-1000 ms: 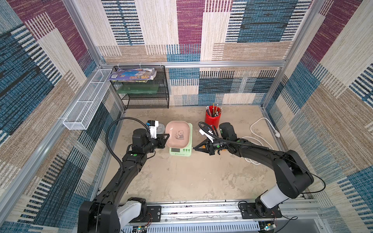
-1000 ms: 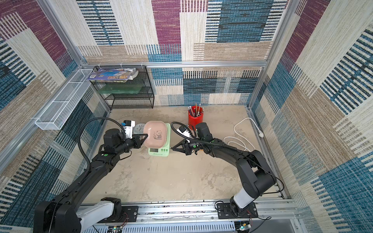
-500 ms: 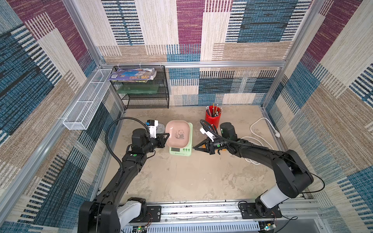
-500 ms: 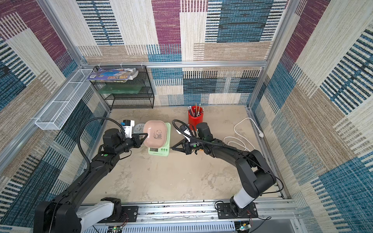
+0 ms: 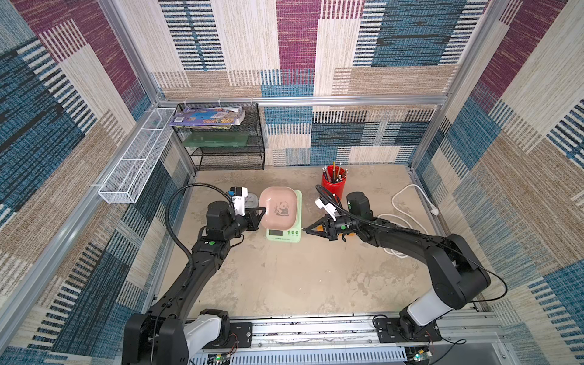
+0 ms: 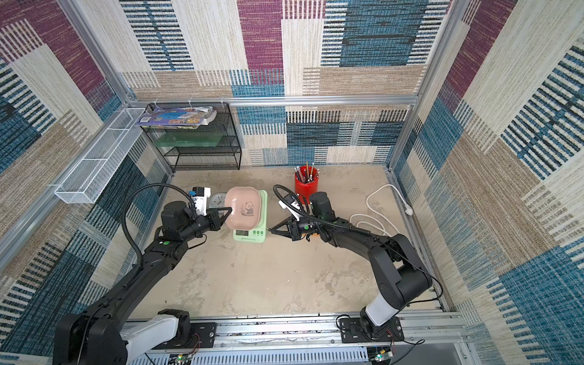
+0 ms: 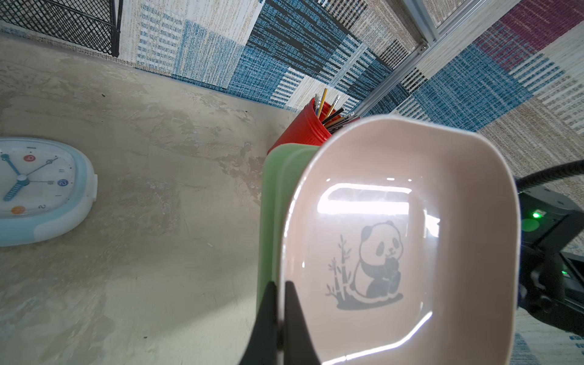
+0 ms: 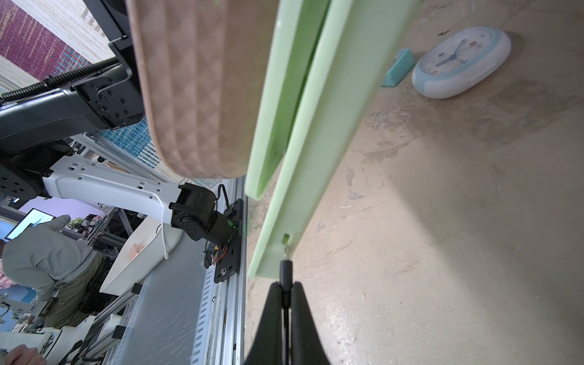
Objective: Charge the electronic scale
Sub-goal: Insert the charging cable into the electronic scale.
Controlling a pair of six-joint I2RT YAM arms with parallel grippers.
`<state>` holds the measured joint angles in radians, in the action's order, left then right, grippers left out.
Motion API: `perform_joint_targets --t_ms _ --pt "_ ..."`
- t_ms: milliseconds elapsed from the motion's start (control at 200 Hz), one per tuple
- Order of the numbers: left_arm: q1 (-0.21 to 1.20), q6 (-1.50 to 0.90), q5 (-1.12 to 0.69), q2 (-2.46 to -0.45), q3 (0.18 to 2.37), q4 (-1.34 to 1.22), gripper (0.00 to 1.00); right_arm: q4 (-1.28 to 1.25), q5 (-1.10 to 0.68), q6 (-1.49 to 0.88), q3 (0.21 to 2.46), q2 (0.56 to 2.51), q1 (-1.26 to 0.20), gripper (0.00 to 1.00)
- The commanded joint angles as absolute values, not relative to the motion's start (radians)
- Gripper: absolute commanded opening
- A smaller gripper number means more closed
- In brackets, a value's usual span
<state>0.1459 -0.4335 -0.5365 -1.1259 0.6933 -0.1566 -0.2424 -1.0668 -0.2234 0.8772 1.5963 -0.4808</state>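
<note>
The electronic scale (image 5: 283, 234) is mint green with a pink panda tray (image 5: 279, 207) on top, and both top views show it mid-table (image 6: 249, 235). My left gripper (image 5: 264, 210) is shut on the tray's rim, one finger inside and one outside (image 7: 280, 284). My right gripper (image 5: 304, 229) is shut on a black charging plug (image 8: 286, 268). The plug's metal tip sits at the small port (image 8: 286, 238) in the scale's side (image 8: 319, 126). How far it is in, I cannot tell.
A round white clock (image 5: 252, 199) lies left of the scale, with a small teal block (image 8: 398, 68) beside it. A red pencil cup (image 5: 333, 186) stands behind the right wrist. A white cable (image 5: 407, 196) loops at the right. A black wire rack (image 5: 226, 142) is at the back left.
The right arm has crept very slightly to the back along with the scale. The tray has shifted very slightly to the back too, with the left gripper still on its rim.
</note>
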Motion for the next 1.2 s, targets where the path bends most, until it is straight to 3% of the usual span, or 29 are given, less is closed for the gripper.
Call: perform_joint_targets --t_ms 0,1197 --pt "0.146 -0.461 -0.607 -1.131 0.69 -0.247 0.0 -0.304 -1.084 -0.243 0.871 1.588 -0.475 0.0" --pt "0.147 -0.494 -0.566 -1.139 0.663 -0.291 0.0 -0.301 -1.082 -0.222 0.861 1.566 -0.472 0.0"
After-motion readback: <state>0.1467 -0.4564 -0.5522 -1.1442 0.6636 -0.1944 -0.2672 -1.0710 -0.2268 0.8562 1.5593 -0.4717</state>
